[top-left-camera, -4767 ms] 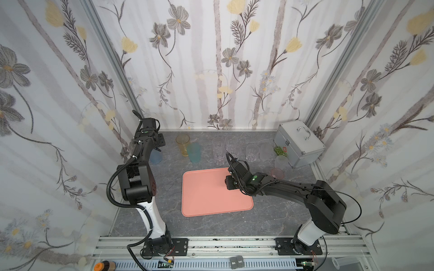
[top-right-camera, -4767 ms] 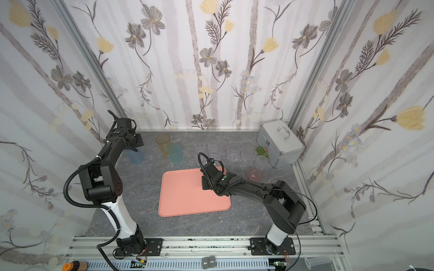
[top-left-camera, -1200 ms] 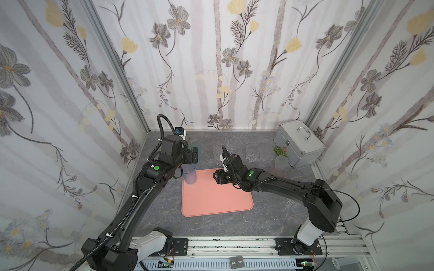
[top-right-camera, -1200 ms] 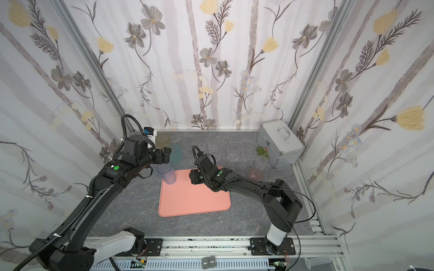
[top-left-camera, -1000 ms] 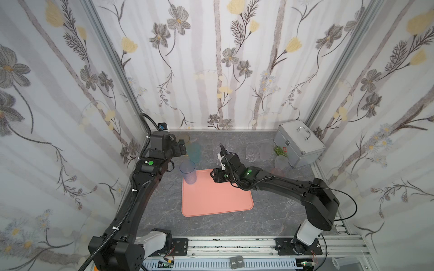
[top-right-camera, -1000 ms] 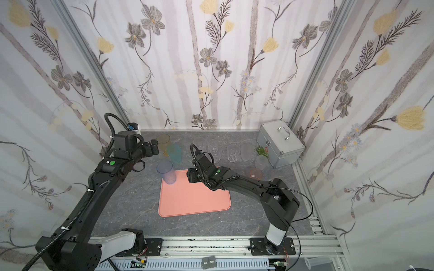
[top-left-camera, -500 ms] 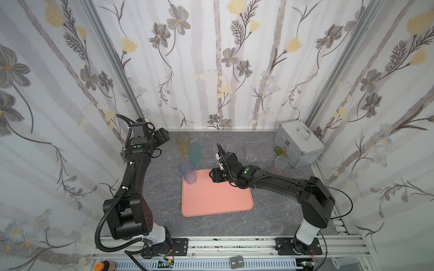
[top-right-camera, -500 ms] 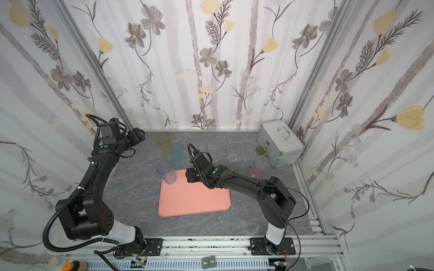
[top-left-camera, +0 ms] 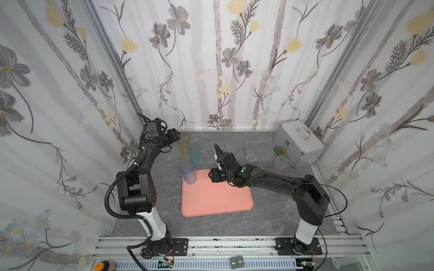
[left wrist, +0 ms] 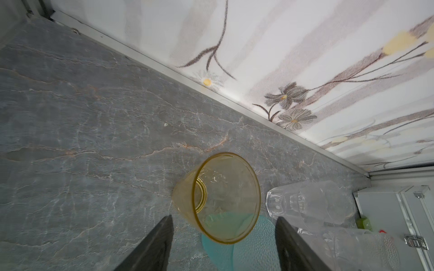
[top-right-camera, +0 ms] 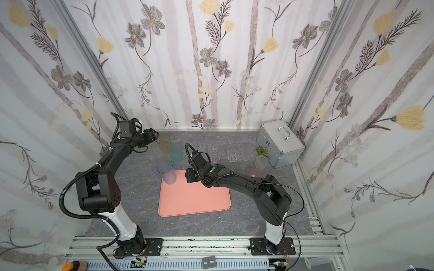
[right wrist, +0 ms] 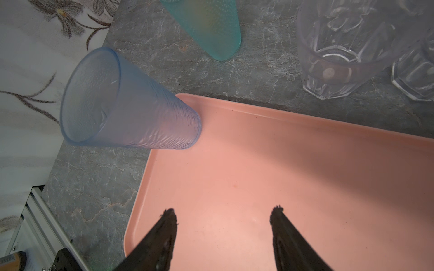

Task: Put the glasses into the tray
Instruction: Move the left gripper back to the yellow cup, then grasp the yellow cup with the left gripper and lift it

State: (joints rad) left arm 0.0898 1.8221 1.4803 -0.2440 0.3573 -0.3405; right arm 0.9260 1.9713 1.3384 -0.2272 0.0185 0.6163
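Pink tray [top-left-camera: 216,199] lies on the worktop [top-left-camera: 211,225], one blue glass [top-left-camera: 187,172] upright in its far left corner. Left jaws are spread and empty, just short of the amber glass [left wrist: 225,199]; a teal glass [top-left-camera: 194,152] stands beside it. Right jaws hang spread over the tray, holding nothing. Clear glasses [top-left-camera: 251,153] stand beyond.

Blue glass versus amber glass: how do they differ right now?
The blue glass stands in a corner of the tray; the amber glass stands on the table. The blue glass is frosted and textured; the amber glass is smooth and clear. Both stand upright.
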